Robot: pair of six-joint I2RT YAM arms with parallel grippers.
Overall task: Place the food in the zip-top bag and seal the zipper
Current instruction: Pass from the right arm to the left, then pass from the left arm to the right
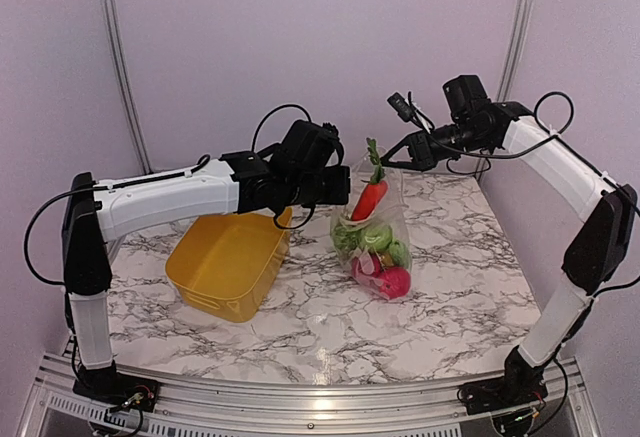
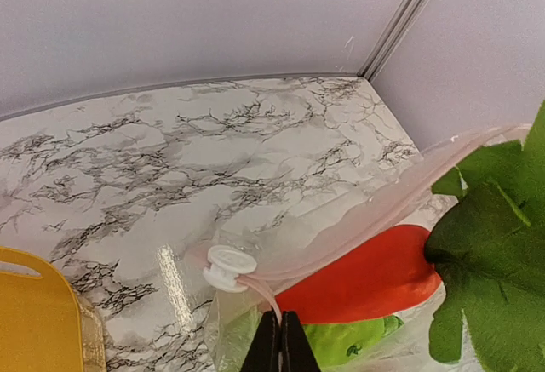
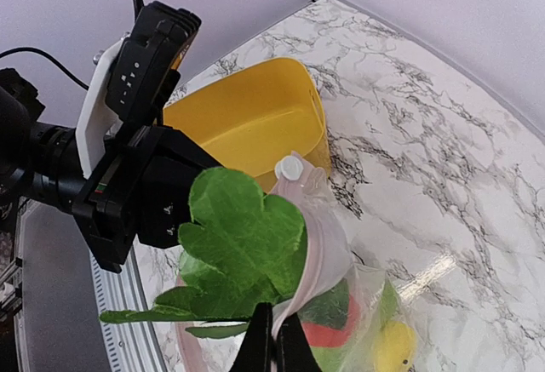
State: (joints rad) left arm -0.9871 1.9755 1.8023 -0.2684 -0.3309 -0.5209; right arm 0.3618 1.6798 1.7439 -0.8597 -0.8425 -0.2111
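Note:
The clear zip-top bag [image 1: 397,219] hangs upright over the marble table, held at both ends of its mouth. Inside it lies the food: an orange-red carrot [image 1: 369,197] whose green leaves [image 1: 373,152] stick out of the mouth, green pieces [image 1: 378,239] and red pieces [image 1: 395,279]. My left gripper [image 2: 279,338] is shut on the pink zipper strip [image 2: 400,193] just beside the white slider [image 2: 228,266]. At the other end my right gripper [image 3: 274,342] is shut on the zipper strip [image 3: 328,244], with the carrot leaf [image 3: 238,244] against it. The mouth gapes open around the carrot [image 2: 366,278].
A yellow rectangular bin [image 1: 230,262] stands on the table left of the bag, under my left forearm. The wall corner and a metal post [image 1: 520,27] rise behind the right arm. The table's rail [image 1: 300,402] runs along the near edge.

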